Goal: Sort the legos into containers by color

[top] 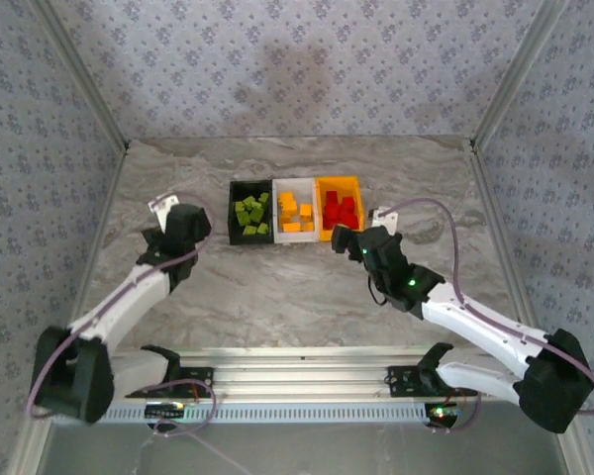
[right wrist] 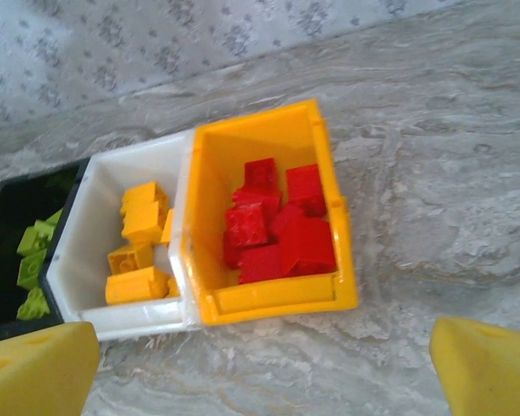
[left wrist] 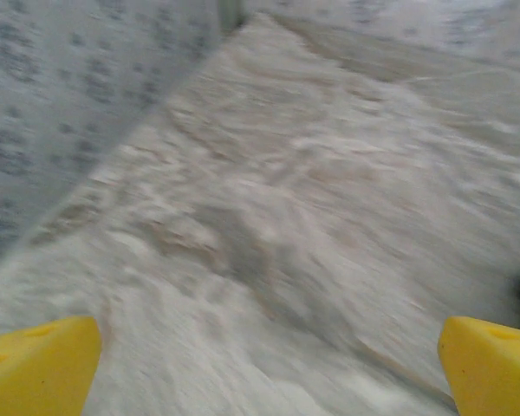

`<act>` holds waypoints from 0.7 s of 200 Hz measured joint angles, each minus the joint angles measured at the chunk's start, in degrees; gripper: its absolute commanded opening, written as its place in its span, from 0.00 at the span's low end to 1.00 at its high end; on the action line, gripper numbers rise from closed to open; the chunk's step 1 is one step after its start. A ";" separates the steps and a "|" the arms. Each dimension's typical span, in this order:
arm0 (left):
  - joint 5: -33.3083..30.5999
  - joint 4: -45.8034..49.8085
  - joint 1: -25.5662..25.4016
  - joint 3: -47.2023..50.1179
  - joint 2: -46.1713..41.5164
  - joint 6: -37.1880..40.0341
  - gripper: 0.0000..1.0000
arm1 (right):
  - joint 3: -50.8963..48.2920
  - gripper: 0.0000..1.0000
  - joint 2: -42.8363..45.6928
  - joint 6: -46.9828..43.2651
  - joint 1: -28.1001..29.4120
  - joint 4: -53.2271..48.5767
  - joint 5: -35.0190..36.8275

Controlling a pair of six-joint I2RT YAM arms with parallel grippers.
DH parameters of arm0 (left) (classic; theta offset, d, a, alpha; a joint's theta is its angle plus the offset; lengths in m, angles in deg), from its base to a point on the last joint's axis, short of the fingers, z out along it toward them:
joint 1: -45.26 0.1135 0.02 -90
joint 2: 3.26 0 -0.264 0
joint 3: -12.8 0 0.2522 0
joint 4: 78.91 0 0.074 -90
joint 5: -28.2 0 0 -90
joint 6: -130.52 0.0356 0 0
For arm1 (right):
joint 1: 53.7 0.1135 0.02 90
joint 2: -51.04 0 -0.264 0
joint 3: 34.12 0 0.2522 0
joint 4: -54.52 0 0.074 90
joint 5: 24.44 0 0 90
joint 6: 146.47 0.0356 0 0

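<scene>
1. The right jaws stand wide open and empty, their yellow fingertips [right wrist: 36, 371] far apart above the tabletop [top: 277, 292].
2. Just ahead of them sits the yellow bin [right wrist: 273, 302], holding the red bricks [right wrist: 282, 230].
3. Joined to it, ahead and to the left of the right jaws, is the white bin [right wrist: 82, 234] with the orange-yellow bricks [right wrist: 137, 251]. Beyond that is the black bin [right wrist: 4, 212] with the green bricks [right wrist: 33, 260].
4. The left jaws are wide open too, with nothing between them, over the tabletop in a blurred view. The black bin lies to their right, apart from them.
</scene>
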 measured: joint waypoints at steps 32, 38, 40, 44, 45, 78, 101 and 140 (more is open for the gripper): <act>-2.51 -10.32 3.52 1.77 10.51 8.98 1.00 | -2.21 1.00 4.90 -0.09 -3.80 -0.94 -0.26; -2.32 -12.46 3.78 3.19 11.37 10.16 1.00 | -2.84 1.00 5.95 -0.13 -4.46 -1.16 -0.28; -2.19 -13.38 3.89 3.78 11.65 10.62 1.00 | -3.04 1.00 6.27 -0.15 -4.68 -1.22 -0.35; -2.01 -14.84 4.07 4.90 12.15 11.34 1.00 | -3.48 1.00 6.95 -0.17 -5.05 -1.31 -0.35; -2.01 -15.10 4.11 5.09 12.26 11.50 1.00 | -3.54 1.00 7.08 -0.20 -5.11 -1.33 -0.35; 0.48 -24.65 6.14 10.08 13.97 16.39 1.00 | -5.77 1.00 10.10 -0.20 -7.80 -1.81 -0.66; 2.80 -33.55 6.38 12.96 13.97 18.36 1.00 | -6.71 1.00 10.45 -0.17 -9.03 -1.81 -0.68; 10.84 -37.44 7.96 15.02 13.99 20.37 1.00 | -7.80 1.00 10.58 -0.66 -10.03 -1.49 -0.72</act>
